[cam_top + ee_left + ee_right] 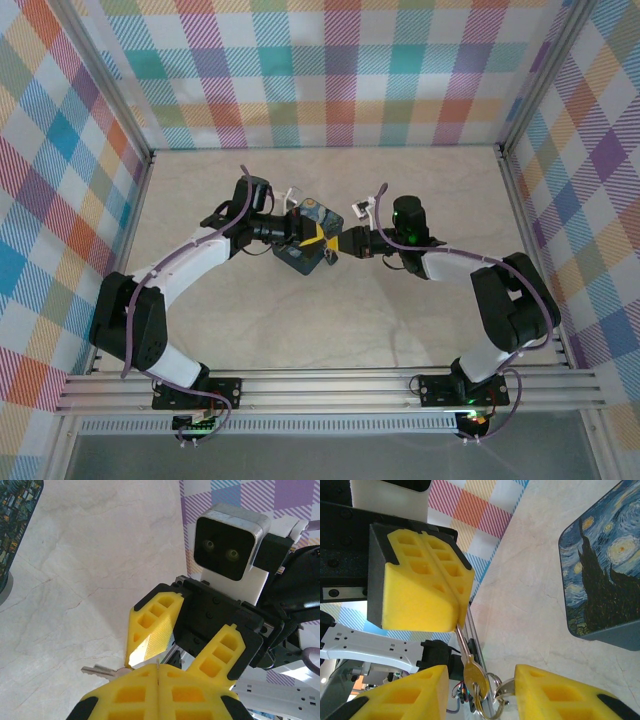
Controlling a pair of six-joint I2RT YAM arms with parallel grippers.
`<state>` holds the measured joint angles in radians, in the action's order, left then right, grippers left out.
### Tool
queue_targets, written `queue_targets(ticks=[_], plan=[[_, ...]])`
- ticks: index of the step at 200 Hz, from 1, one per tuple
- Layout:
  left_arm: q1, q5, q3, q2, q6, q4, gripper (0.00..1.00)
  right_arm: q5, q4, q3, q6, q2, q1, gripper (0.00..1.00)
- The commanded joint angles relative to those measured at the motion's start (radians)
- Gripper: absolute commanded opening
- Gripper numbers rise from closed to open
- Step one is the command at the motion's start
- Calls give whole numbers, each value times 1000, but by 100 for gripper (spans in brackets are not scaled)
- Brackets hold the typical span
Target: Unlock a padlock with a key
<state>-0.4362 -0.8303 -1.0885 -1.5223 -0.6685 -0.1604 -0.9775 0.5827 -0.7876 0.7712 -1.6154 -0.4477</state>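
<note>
Currently left end effector (157,679) is clenching the key (471,674), pads fully closed on its blade. Right end effector (482,681) is partly open, fingers straddling the key's head. Painted tin (600,570) is lying on the counter (530,605) just beside them.

A painted tin (298,257) lies on the bench (400,330) near its middle, where the left hand (158,669), coming from the left, faces the right hand (481,680), coming from the right. The key (471,672) juts from the left hand's pinched fingertips into the gap between the right hand's spread fingers. The tin lies off to one side, apart from the key.
</note>
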Motion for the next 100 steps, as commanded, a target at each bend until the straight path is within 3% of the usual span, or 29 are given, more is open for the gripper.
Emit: queue_targets(ticks=[1,100], plan=[[5,-31,16,28,5,8,0,-11,32,-30,4,-18,-12,38],[5,-36,8,20,14,-1,0,-17,32,-29,7,-21,-25,21]])
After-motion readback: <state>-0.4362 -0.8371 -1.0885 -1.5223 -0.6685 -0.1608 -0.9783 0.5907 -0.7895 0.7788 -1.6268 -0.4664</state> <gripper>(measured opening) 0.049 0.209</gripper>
